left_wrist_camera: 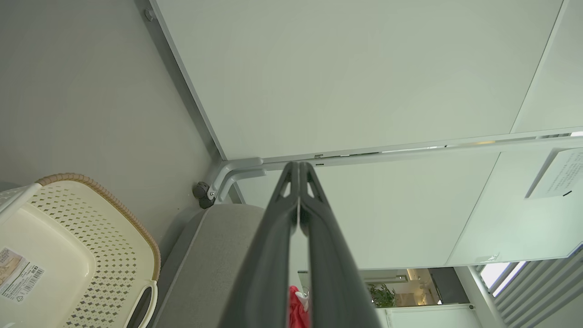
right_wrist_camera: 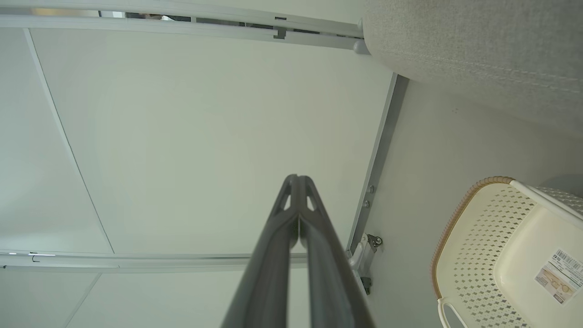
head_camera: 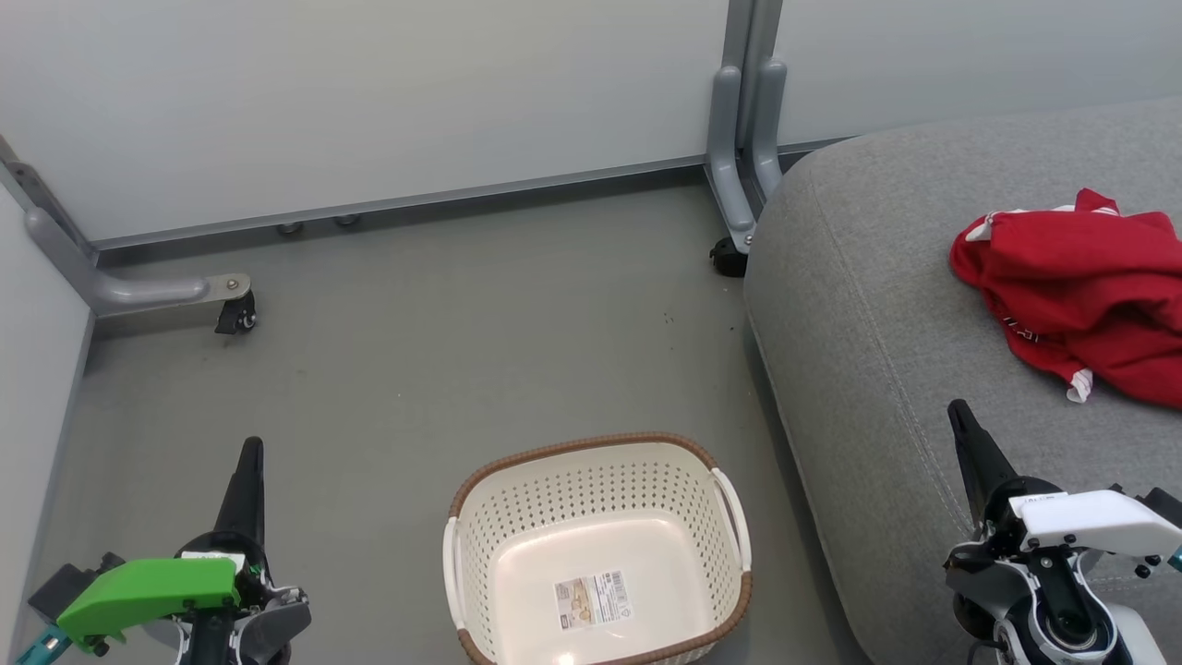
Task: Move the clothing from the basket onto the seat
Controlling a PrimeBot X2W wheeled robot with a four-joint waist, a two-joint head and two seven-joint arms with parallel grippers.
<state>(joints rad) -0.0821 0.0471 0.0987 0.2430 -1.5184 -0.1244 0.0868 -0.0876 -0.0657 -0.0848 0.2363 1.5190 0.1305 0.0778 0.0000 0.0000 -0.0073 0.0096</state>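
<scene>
Both clenched empty, left pincer and right pincer flank the upright basket; clothing sprawls diagonally on the seat.

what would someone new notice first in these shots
The bright red clothing heaped on the grey seat at the right stands out most. Next is the cream basket on the floor at bottom centre, with a paper label inside. The left gripper and right gripper stand shut at the lower corners.
</scene>
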